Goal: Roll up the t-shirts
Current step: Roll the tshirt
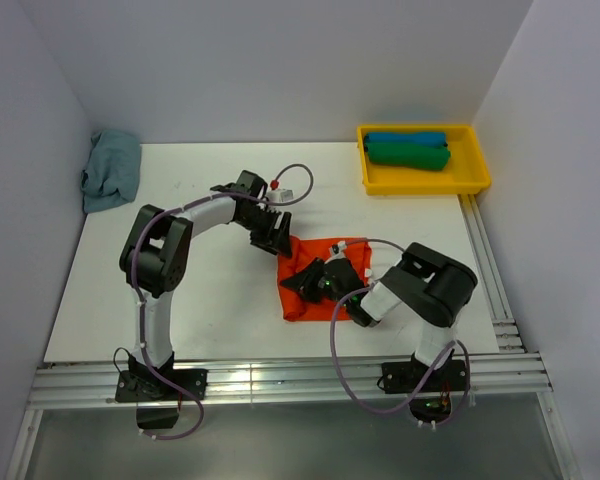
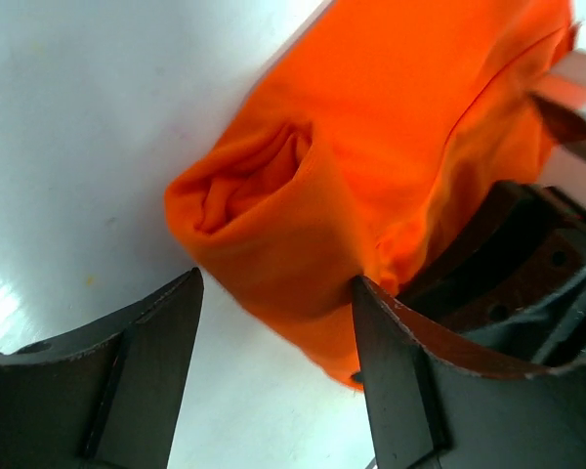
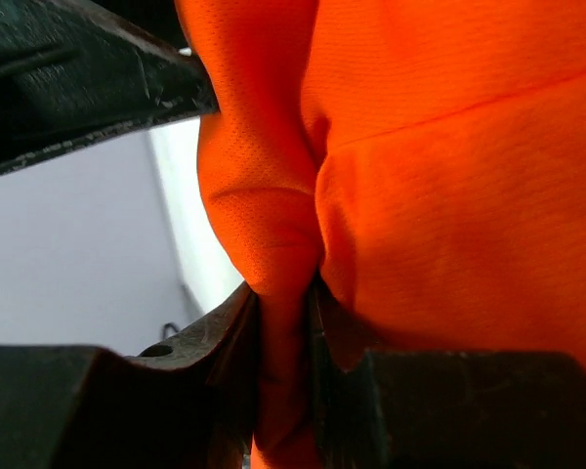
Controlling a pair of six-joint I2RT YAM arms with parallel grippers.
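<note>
So the orange t-shirt (image 1: 298, 298) is sitting mid-table toward the near edge, partly rolled. You can see the rolled-up end clearly in the left wrist view. The left gripper (image 2: 273, 293) sits at that far-left end with its jaws spread wide, cloth touching one side, not clamping anything. The right gripper (image 3: 285, 363) is clenched tight on a fold of the orange fabric. A blue t-shirt (image 1: 405, 138) and a green t-shirt (image 1: 408, 156) lie rolled in the yellow tray (image 1: 477, 180) far right, and a grey-blue t-shirt (image 1: 110, 170) is crumpled in the far left corner.
</note>
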